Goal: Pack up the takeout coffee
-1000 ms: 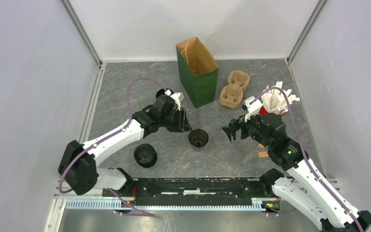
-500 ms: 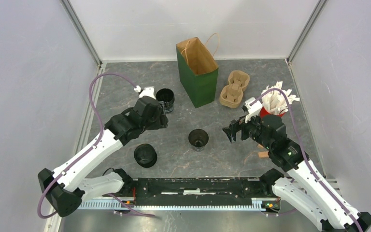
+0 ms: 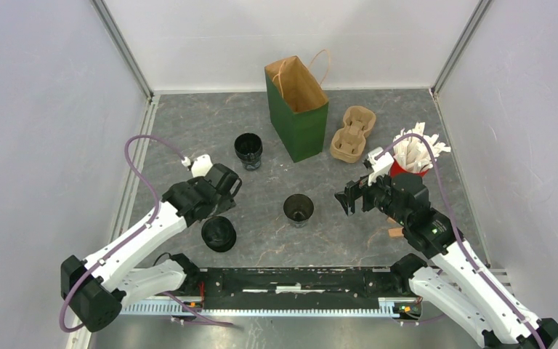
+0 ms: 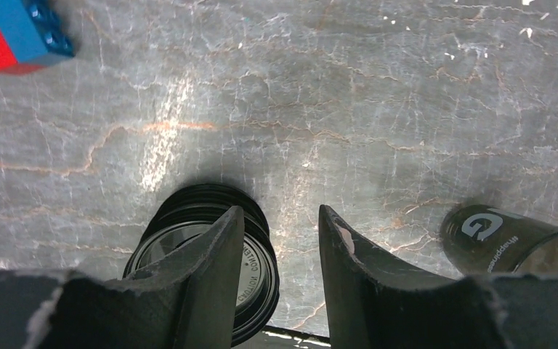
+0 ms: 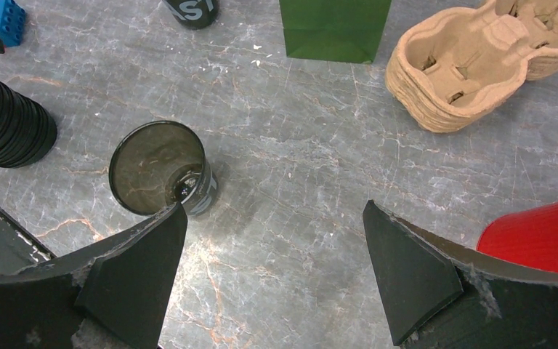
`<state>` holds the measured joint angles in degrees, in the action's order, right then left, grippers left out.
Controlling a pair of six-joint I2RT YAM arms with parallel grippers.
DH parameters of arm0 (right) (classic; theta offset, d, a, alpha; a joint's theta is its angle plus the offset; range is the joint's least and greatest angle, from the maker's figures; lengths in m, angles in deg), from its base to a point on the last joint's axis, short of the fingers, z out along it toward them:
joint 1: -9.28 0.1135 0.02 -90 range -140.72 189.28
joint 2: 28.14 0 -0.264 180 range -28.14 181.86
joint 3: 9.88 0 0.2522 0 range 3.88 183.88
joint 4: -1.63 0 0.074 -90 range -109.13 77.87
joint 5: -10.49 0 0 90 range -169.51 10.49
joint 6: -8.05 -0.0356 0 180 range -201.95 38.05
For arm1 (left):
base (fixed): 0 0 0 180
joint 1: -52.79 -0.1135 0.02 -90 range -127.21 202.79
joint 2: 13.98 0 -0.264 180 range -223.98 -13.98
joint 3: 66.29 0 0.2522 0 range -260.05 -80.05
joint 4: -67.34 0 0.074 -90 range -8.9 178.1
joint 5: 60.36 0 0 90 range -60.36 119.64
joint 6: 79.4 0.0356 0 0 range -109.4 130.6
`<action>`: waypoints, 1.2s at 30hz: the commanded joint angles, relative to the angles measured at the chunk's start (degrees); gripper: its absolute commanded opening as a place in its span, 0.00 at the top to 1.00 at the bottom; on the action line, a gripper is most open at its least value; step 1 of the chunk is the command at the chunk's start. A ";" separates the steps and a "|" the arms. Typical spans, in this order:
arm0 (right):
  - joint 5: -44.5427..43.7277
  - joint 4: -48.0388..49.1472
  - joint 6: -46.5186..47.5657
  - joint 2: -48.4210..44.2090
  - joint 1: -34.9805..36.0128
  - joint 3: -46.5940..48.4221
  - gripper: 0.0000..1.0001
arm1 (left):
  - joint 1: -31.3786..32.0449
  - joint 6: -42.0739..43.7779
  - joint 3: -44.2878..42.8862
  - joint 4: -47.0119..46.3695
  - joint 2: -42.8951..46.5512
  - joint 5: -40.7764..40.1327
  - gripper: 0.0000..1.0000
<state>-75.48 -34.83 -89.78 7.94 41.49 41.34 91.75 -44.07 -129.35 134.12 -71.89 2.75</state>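
Observation:
Two black takeout cups stand open without lids: one (image 3: 248, 149) left of the green paper bag (image 3: 298, 109), one (image 3: 298, 209) mid-table, also in the right wrist view (image 5: 161, 169). A stack of black lids (image 3: 219, 233) sits near the front left and shows in the left wrist view (image 4: 261, 265). My left gripper (image 3: 224, 207) hangs just above the stack, open and empty (image 4: 280, 218), its left finger over the top lid. My right gripper (image 3: 349, 196) is wide open and empty (image 5: 276, 211), right of the middle cup.
A tan pulp carrier (image 3: 352, 133) lies right of the bag. A red cup of white packets (image 3: 409, 161) stands beside my right arm. A red and blue brick (image 4: 14, 33) lies left of the lids. Walls close in on three sides.
My left arm has swung left and a little to the front from beside the bag, past the far cup, to above the lid stack. The right arm has not moved.

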 commanded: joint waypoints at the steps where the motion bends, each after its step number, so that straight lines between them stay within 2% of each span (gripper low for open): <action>1: 0.12 2.02 -0.55 0.22 0.11 -0.55 0.01 | -0.29 -10.87 1.51 2.11 0.44 -1.90 0.51; 19: -0.40 1.43 -0.82 -0.79 0.10 -0.89 0.01 | -0.29 -15.67 5.15 3.86 -0.39 -1.31 0.50; 36: -1.03 1.09 -0.99 -1.10 0.08 -1.07 0.01 | -0.29 -15.78 5.62 3.41 -2.08 -1.05 0.50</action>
<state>-75.67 -34.90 -90.26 7.26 41.49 40.50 91.75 -57.52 -123.93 137.77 -73.24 2.96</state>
